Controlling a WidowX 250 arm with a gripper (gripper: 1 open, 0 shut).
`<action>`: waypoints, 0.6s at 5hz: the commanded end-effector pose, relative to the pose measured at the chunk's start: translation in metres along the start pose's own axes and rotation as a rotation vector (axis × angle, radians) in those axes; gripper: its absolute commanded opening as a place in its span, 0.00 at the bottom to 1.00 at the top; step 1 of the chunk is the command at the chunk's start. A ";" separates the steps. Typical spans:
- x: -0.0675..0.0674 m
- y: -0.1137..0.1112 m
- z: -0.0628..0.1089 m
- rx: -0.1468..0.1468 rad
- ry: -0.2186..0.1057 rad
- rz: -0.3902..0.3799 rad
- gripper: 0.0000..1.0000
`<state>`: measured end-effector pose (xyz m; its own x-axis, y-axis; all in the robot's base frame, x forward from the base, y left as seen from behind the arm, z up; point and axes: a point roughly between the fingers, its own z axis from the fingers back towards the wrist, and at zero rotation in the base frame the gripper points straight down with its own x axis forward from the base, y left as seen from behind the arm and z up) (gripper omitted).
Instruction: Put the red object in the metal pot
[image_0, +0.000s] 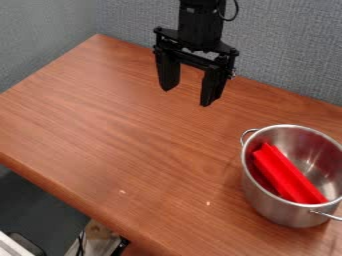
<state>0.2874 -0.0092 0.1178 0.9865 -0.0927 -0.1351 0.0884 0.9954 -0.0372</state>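
one raised view, angled down

a single camera looks down from a front corner across the wooden table (120, 130) toward the grey wall (80, 25). it stands fairly near; the table's right and near edges run out of frame.

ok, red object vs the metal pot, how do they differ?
The red object is bright red, long and ridged; the metal pot is shiny steel, round and straight-sided. The red object lies slanted inside; the pot stands upright on the table, holding it. Neither is touched by the gripper, which is open.
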 end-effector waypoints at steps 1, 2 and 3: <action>-0.001 0.000 0.013 -0.005 -0.052 0.005 1.00; -0.001 0.000 0.013 -0.005 -0.053 0.003 1.00; 0.000 -0.001 0.013 -0.005 -0.054 0.002 1.00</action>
<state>0.2877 -0.0094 0.1166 0.9870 -0.0937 -0.1304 0.0894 0.9953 -0.0385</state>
